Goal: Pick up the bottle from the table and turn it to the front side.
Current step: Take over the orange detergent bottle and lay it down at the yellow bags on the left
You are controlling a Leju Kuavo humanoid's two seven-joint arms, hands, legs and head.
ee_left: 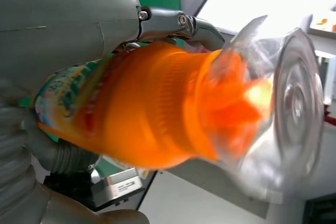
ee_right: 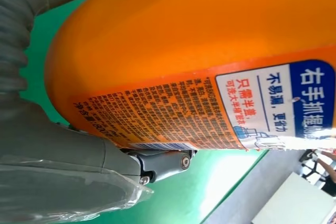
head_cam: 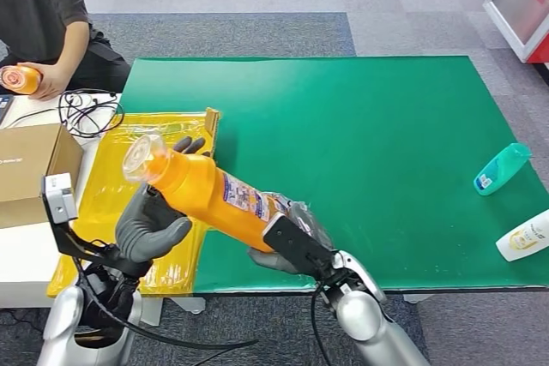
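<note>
A large orange bottle (head_cam: 210,197) with a clear cap (head_cam: 141,158) hangs tilted above the table's front left, cap end toward the left. My left hand (head_cam: 150,227) is open around its neck end, fingers reaching behind it. My right hand (head_cam: 294,242) grips the bottle's base end. In the left wrist view the orange bottle (ee_left: 150,108) and its clear cap (ee_left: 285,103) lie across the hand, blurred. In the right wrist view the bottle (ee_right: 198,40) shows a label of small print facing the camera.
The green mat (head_cam: 363,143) covers the table. A teal bottle (head_cam: 502,167) and a white bottle (head_cam: 524,236) lie near its right edge. Yellow bags (head_cam: 123,177) lie at the left, beside a cardboard box (head_cam: 29,169) and cables. A seated person (head_cam: 45,23) holds another orange bottle (head_cam: 21,80).
</note>
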